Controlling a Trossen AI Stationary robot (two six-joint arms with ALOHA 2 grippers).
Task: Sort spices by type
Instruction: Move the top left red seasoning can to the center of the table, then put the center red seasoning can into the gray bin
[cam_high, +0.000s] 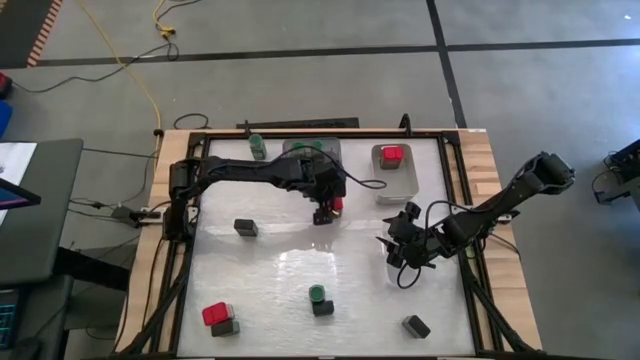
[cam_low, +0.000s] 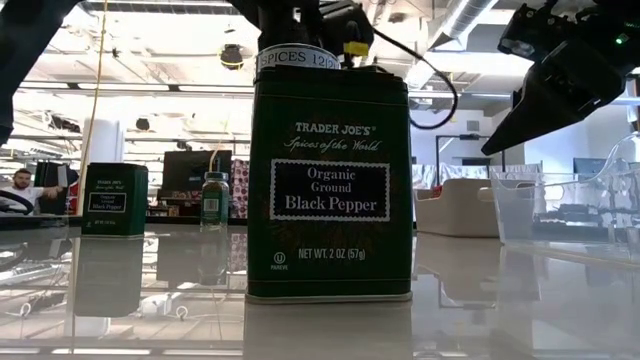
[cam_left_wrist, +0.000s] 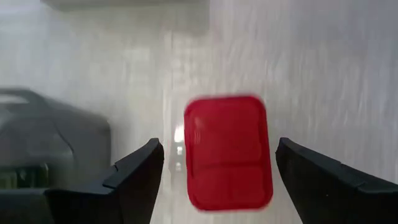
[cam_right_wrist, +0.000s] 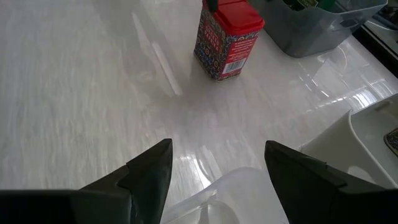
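My left gripper hangs open over the middle of the table, pointing down. In the left wrist view its fingers stand on either side of a red-topped spice tin's lid, with a gap on each side. That tin stands upright on the table. My right gripper is open and holds nothing; the same tin stands ahead of it. Other spices stand scattered: a green-lidded jar, dark tins, and a black pepper tin.
A grey tray holds green-lidded jars, and a second tray holds a red-topped tin. A red-topped tin and a green jar stand near the near edge. A clear tray sits under my right gripper.
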